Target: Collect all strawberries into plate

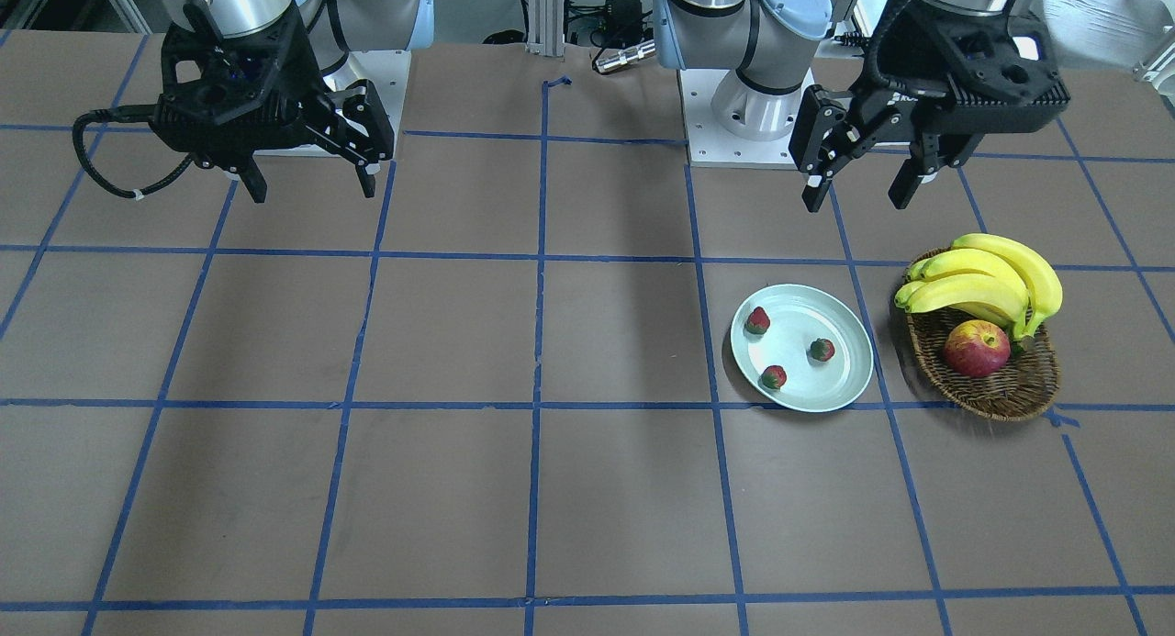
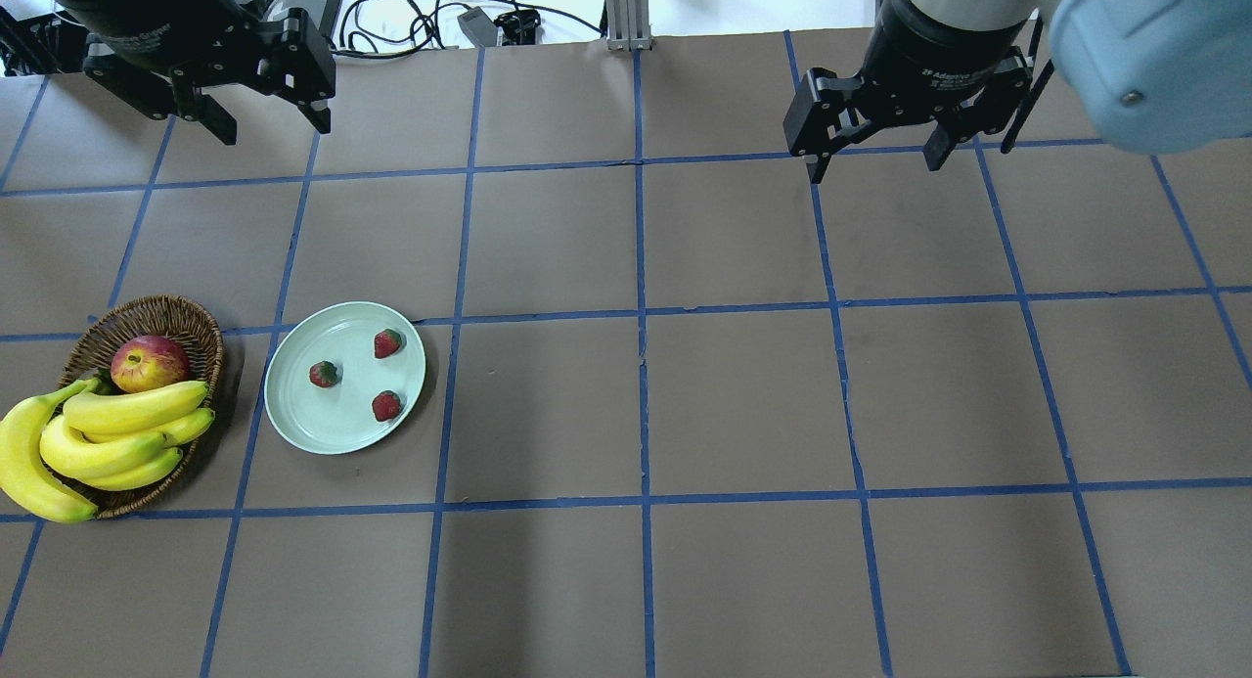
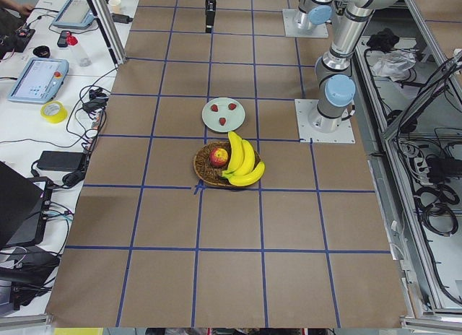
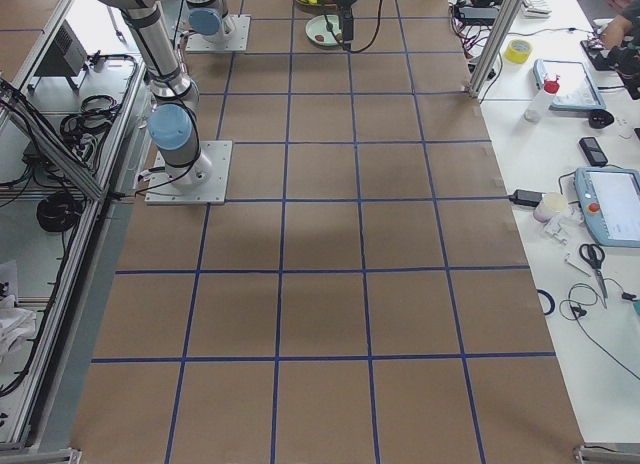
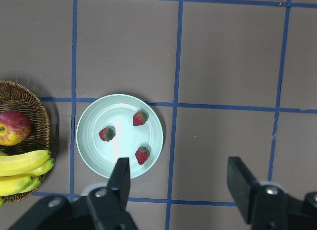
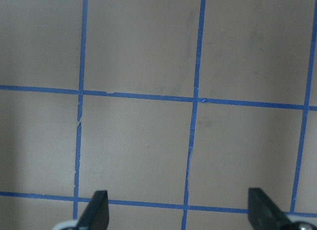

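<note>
Three small red strawberries point(image 2: 388, 343) point(image 2: 323, 374) point(image 2: 386, 405) lie apart from each other on the pale mint-green plate point(image 2: 303, 419). The plate also shows in the front view point(image 1: 840, 379), the left wrist view point(image 5: 91, 150) and the exterior left view point(image 3: 213, 120). My left gripper point(image 2: 277, 125) is open and empty, raised high, well behind the plate; it also shows in the front view point(image 1: 857, 196). My right gripper point(image 2: 873, 164) is open and empty, raised over bare table far to the right; it also shows in the front view point(image 1: 310, 194).
A brown wicker basket point(image 2: 201, 331) stands just left of the plate, with a red-yellow apple point(image 2: 149, 362) and a bunch of bananas point(image 2: 93, 441) in it. The brown table point(image 2: 743, 404) carries a blue tape grid. Cables and gear lie beyond the far edge.
</note>
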Action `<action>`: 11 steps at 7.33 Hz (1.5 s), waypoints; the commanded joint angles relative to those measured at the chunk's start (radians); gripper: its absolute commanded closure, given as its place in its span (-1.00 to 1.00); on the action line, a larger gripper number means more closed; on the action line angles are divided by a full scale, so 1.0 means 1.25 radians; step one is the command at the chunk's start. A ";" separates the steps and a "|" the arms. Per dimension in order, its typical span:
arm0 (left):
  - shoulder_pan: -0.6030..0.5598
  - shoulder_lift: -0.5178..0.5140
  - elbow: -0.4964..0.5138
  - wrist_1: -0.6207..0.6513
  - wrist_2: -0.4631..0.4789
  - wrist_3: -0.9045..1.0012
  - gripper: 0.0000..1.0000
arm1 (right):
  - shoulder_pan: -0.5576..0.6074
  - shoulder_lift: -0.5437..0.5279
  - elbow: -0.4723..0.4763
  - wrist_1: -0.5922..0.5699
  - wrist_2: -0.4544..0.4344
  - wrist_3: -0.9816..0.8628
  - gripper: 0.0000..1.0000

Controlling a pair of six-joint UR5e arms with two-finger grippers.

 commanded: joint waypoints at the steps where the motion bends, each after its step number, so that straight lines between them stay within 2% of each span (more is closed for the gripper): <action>1: 0.003 0.013 -0.027 0.023 -0.011 -0.001 -1.00 | 0.000 0.000 0.000 0.000 0.000 0.000 -1.00; 3: 0.002 0.012 -0.028 0.026 -0.005 0.007 -1.00 | 0.000 0.000 0.000 -0.001 0.002 0.001 -1.00; 5: 0.003 0.013 -0.032 0.036 -0.001 0.106 -1.00 | 0.000 0.001 0.000 -0.001 0.000 0.001 -1.00; 7: 0.002 0.010 -0.032 0.037 -0.004 0.051 -1.00 | 0.000 0.000 0.000 -0.001 0.000 0.001 -1.00; 11: 0.002 0.016 -0.032 0.037 -0.004 0.048 -1.00 | 0.000 0.000 0.000 -0.001 0.000 0.001 -1.00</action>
